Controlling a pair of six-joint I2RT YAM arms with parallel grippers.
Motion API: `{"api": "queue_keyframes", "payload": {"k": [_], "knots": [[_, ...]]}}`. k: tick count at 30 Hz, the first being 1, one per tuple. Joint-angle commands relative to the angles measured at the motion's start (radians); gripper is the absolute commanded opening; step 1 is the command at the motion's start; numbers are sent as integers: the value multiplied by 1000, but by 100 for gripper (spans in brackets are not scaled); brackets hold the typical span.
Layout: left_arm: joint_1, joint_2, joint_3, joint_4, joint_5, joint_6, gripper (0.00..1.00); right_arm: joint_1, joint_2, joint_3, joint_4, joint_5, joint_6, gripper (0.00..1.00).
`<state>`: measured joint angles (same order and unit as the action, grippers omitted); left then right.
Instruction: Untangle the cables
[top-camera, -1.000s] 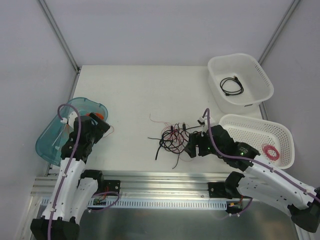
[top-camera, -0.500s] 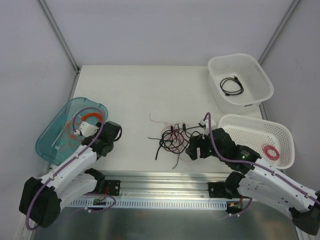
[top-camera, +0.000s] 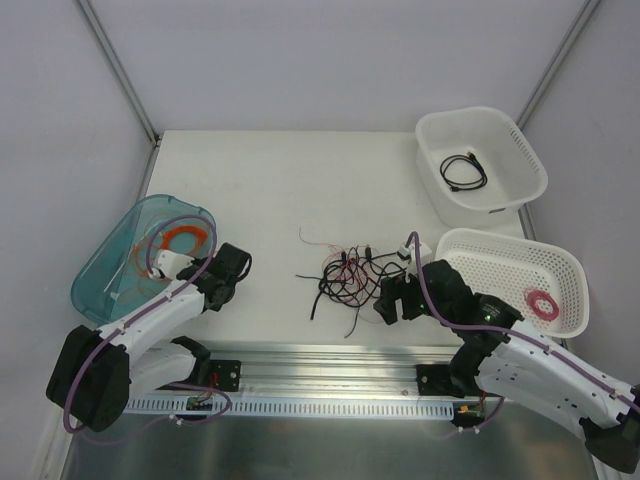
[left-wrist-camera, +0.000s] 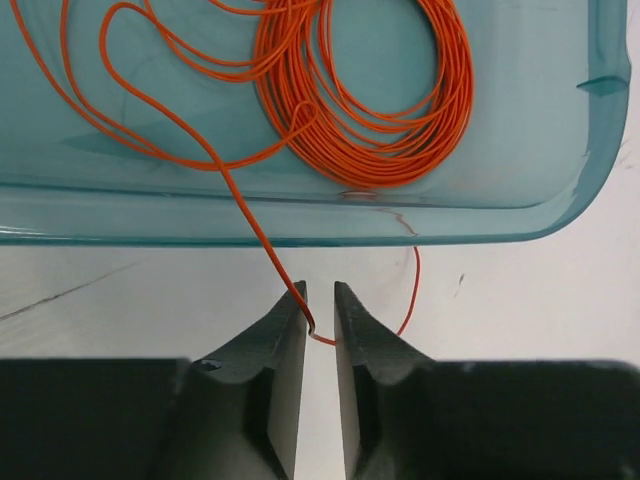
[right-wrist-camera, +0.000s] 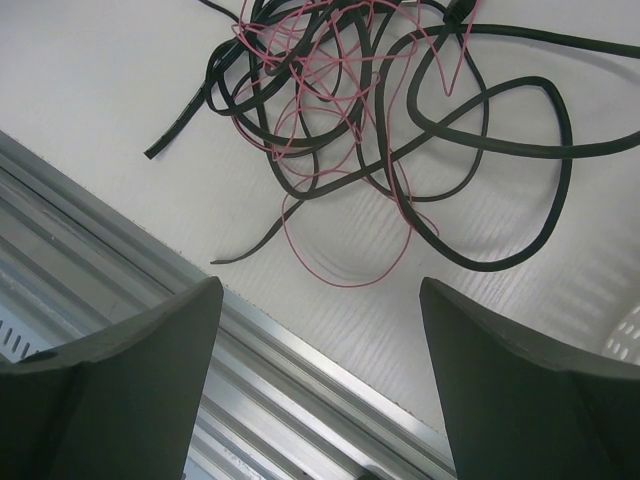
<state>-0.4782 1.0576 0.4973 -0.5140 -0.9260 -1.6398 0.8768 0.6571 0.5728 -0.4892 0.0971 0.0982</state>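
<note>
The cables (top-camera: 350, 275) lie as a loose tangle of black and pink-red strands mid-table, filling the top of the right wrist view (right-wrist-camera: 380, 110). My right gripper (top-camera: 392, 298) hovers at the tangle's near right edge, open wide (right-wrist-camera: 320, 285), nothing between its fingers. My left gripper (top-camera: 240, 268) sits just right of the teal bin (top-camera: 100, 275). Its jaws are closed to a narrow slit (left-wrist-camera: 320, 290), and a thin orange wire (left-wrist-camera: 255, 235) trailing out of the bin crosses between the tips. That wire runs back to an orange coil (left-wrist-camera: 370, 100) in the bin.
A white basket (top-camera: 480, 115) at the far right holds a black cable (top-camera: 465, 172). A second white basket (top-camera: 510, 240) beside my right arm holds a small pink spool (top-camera: 541, 302). An aluminium rail (top-camera: 320, 355) borders the table's near edge.
My left arm turned and came down just right of the teal bin and its jaws closed from wide open onto the trailing orange wire. My right gripper shifted slightly.
</note>
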Motion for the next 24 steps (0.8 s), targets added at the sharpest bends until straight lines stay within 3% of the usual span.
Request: {"api": "queue_keyframes", "payload": {"k": [1, 3, 10, 16, 24], "knots": [[-4, -5, 20, -6, -14, 9, 11, 4, -10, -1, 24, 10, -18, 84], [-5, -37, 27, -7, 7, 44, 0, 5, -16, 4, 20, 10, -17, 84], [-5, -192, 121, -15, 96, 398, 0, 4, -24, 30, -6, 26, -18, 84], [33, -235, 322, -90, 157, 706, 0, 5, -25, 65, -26, 24, -6, 84], [458, -162, 550, -98, 430, 1116, 0, 5, -54, 93, -77, 38, -2, 84]]}}
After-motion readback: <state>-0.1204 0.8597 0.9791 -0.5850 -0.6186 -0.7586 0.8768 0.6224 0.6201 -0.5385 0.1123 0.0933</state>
